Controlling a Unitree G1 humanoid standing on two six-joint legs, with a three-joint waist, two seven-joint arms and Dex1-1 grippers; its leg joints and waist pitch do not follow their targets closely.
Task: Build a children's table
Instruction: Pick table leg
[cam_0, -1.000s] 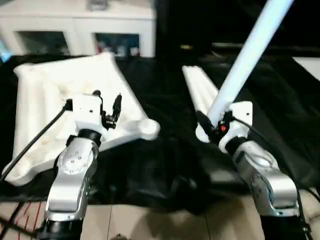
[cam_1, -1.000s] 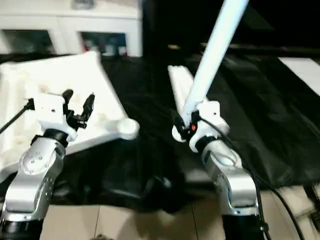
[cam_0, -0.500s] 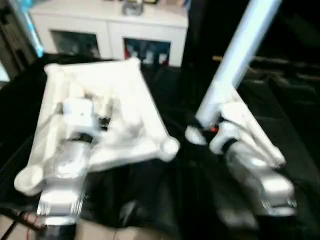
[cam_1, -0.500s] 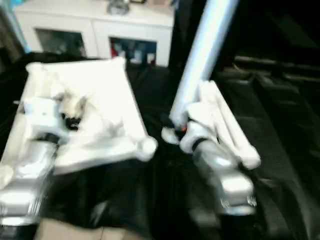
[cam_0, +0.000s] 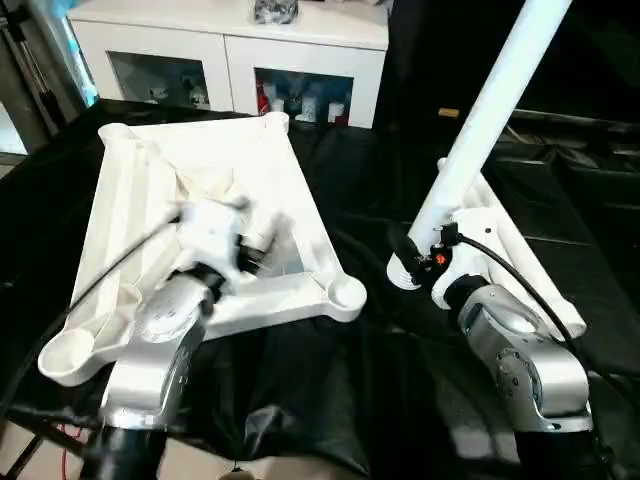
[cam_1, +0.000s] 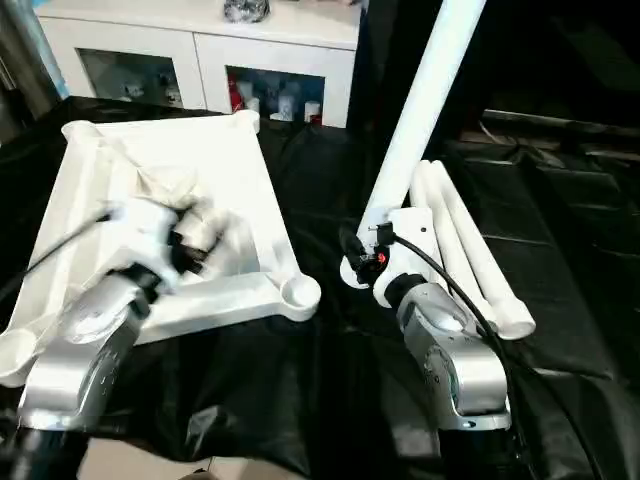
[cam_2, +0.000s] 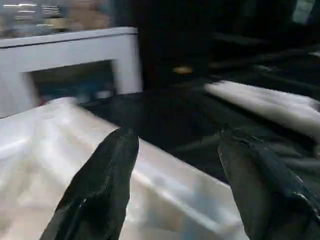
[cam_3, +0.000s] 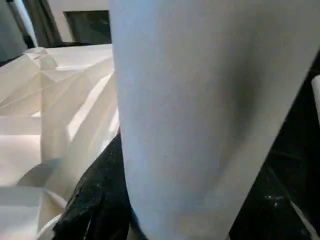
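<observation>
Upturned white table top (cam_0: 130, 200) lying ribbed side up on the black cloth (cam_0: 330, 390) at the left, round corner sockets at each corner, nearest-right socket (cam_0: 345, 295) pointing up. Long sides running from near to far, far edge close below the white cabinet (cam_0: 230, 45) with glass-fronted compartments.

Left hand (cam_2: 177, 165) poised over the middle of that top, near its right-hand rim, black fingers (cam_2: 102, 185) spread apart with nothing between them; in the left wrist view the white rim passing below the gap, not touched as far as can be told.

Right hand (cam_0: 410, 255) at the centre right, pinching the lower end of one white tubular leg (cam_0: 490, 110). Leg held steeply tilted, long axis rising from the hand up and away to the far right, upper end running out of the top of the head views. Lower end to the left of the spare legs, well apart from the nearest-right socket, black cloth between the two. In the right wrist view the tube close against one black finger (cam_3: 97, 200), with the table top's ribs behind.

Three spare legs (cam_1: 470, 250) lying side by side on the cloth just right of the right hand, long axes running from far left to near right, roughly parallel to each other.
</observation>
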